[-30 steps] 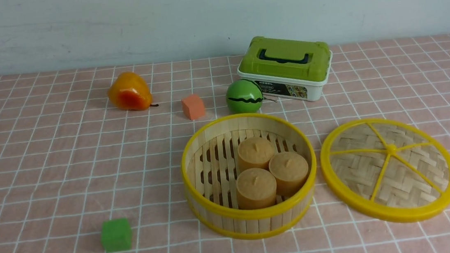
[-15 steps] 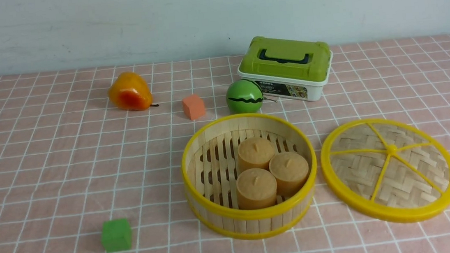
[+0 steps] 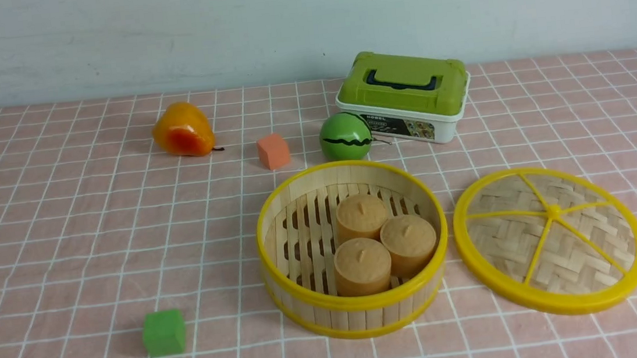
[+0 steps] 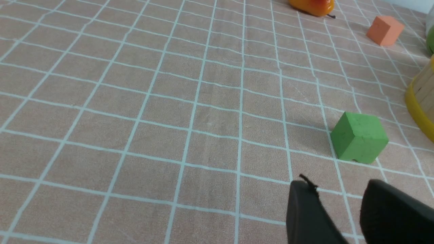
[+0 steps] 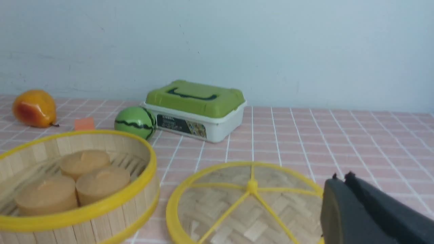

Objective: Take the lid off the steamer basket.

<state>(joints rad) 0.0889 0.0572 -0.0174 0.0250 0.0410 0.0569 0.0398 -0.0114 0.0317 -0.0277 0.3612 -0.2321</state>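
Front view: flat yellow-rimmed woven-bamboo lid [image 3: 551, 240] prob. light & stiff, best taken by rim; left pincer [image 4: 335, 185] apart, right pincer [image 5: 341, 179] together.

A pink checked cloth [image 3: 67, 238] is covering the table. A yellow-orange pear [image 3: 182, 129] is lying at the far left, and an orange cube [image 3: 273, 151] is sitting between it and a green striped ball [image 3: 345, 136]. The ball is resting just beside a white box [image 3: 404, 97] with a green lid. A green cube [image 3: 164, 332] is sitting alone near the front. Three tan round cakes [image 3: 363, 265] are standing clustered together.
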